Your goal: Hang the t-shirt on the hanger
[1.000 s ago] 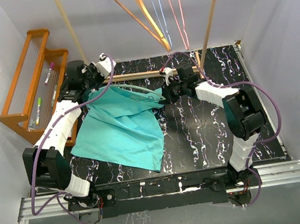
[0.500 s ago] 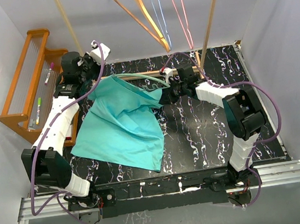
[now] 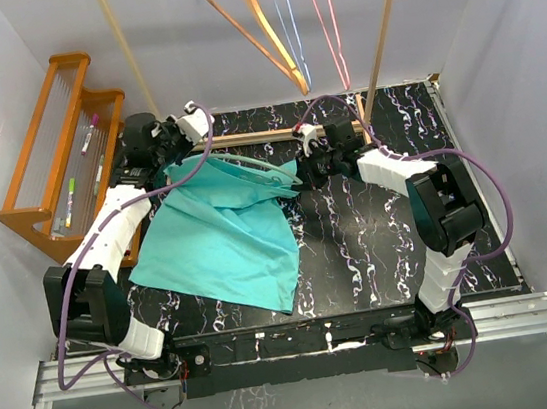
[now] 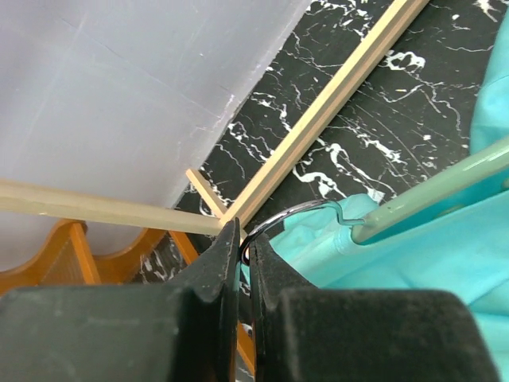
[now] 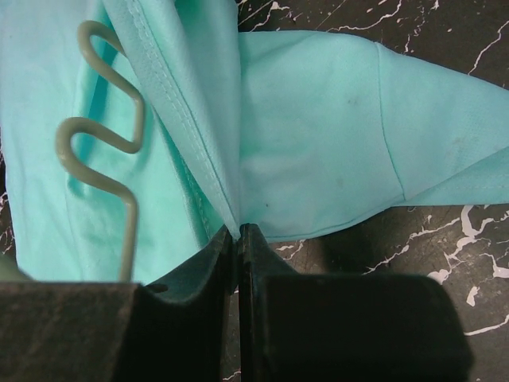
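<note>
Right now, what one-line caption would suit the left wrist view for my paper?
Left gripper shut on the hook of the hanger, the t-shirt bunched along it, over a black marbled table.

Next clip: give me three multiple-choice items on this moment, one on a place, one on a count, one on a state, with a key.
1. The wooden rack stands:
A. on the scene's left
B. on its right
C. in the middle

2. Hangers hung at the back:
A. one
B. three
C. five

3. The right gripper is:
A. shut on the t-shirt
B. open above it
C. shut on a pen

Key:
1 A, it fills the top view's left edge.
2 B, one orange, one blue and one pink.
3 A, teal cloth is pinched between its closed jaws.
</note>
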`<action>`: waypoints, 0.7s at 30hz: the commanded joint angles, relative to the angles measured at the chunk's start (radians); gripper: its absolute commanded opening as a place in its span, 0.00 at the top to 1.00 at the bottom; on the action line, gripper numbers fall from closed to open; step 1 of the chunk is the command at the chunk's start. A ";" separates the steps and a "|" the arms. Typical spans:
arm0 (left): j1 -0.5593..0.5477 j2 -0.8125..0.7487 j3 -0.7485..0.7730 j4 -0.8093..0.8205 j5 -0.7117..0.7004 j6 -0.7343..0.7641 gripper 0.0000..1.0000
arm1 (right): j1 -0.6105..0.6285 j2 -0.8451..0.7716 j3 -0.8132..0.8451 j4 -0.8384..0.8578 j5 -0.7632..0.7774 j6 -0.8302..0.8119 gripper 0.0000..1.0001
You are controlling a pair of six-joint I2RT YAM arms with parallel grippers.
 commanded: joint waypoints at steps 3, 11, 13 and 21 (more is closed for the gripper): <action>0.015 -0.054 -0.011 0.136 -0.107 0.126 1.00 | -0.017 -0.039 0.013 -0.007 0.018 -0.008 0.92; 0.011 -0.023 0.010 0.207 -0.162 0.166 1.00 | -0.017 -0.074 0.014 -0.017 0.023 -0.008 0.92; 0.006 -0.021 0.018 0.207 -0.160 0.176 1.00 | -0.017 -0.080 0.021 -0.025 0.022 -0.005 0.92; -0.062 -0.026 0.068 0.165 -0.180 0.162 1.00 | -0.017 -0.157 0.047 -0.058 0.041 0.000 0.92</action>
